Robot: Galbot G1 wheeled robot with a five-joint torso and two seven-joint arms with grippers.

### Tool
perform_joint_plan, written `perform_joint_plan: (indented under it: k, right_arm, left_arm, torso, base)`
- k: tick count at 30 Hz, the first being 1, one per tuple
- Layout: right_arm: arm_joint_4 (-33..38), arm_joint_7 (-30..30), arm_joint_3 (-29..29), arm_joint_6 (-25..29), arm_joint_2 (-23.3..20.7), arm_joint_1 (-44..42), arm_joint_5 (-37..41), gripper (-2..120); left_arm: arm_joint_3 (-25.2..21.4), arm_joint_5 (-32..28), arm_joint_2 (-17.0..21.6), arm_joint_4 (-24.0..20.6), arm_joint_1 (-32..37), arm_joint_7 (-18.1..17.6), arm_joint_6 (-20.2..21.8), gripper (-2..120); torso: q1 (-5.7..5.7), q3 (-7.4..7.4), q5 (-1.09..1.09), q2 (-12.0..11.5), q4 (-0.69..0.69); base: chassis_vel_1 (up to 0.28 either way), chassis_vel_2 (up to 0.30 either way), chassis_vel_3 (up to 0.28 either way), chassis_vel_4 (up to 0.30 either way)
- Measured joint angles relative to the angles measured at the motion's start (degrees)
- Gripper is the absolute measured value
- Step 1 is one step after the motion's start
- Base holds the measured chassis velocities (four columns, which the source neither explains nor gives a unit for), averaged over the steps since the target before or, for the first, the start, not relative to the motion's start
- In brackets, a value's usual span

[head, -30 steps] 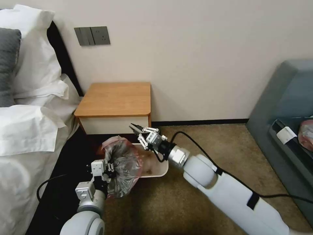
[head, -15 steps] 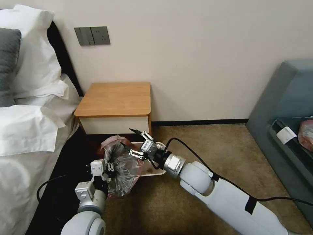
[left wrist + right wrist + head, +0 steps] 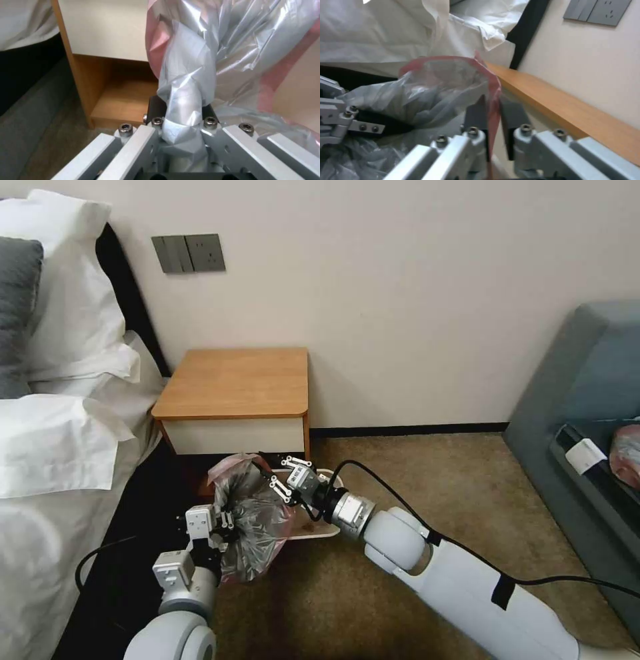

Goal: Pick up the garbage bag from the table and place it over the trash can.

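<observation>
The crinkly silver-grey, pink-edged plastic garbage bag (image 3: 250, 513) hides most of the small beige plastic trash can (image 3: 325, 532), leaving its right rim showing. The small wooden nightstand's (image 3: 237, 383) low shelf lies mostly behind the bag.

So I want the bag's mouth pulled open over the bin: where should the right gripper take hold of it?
Probably the pink-edged rim of the garbage bag, approached from the trash can side. That edge stands free and thin, already between the right gripper's closing fingers, while the left gripper pinches a bunched fold on the opposite side.
</observation>
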Motion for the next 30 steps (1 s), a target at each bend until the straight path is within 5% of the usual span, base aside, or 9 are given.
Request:
perform_joint_plan:
  k: [14,30]
  right_arm:
    - [0.4,0.0,-1.1,-0.2,-0.3,1.5,-0.8,0]
    - [-8.1,1.7,-3.5,-0.6,-1.2,9.8,0.2,0]
  left_arm:
    - [0.2,2.2,0.3,-0.4,0.3,0.9,-0.9,5]
    - [1.0,9.1,1.2,-0.9,1.9,3.2,-6.5,5]
  torso:
    - [0.00,0.00,0.00,0.0,0.00]
    - [0.00,0.00,0.01,0.0,0.00]
  base:
    - [0.000,0.000,0.000,0.000]
    - [0.000,0.000,0.000,0.000]
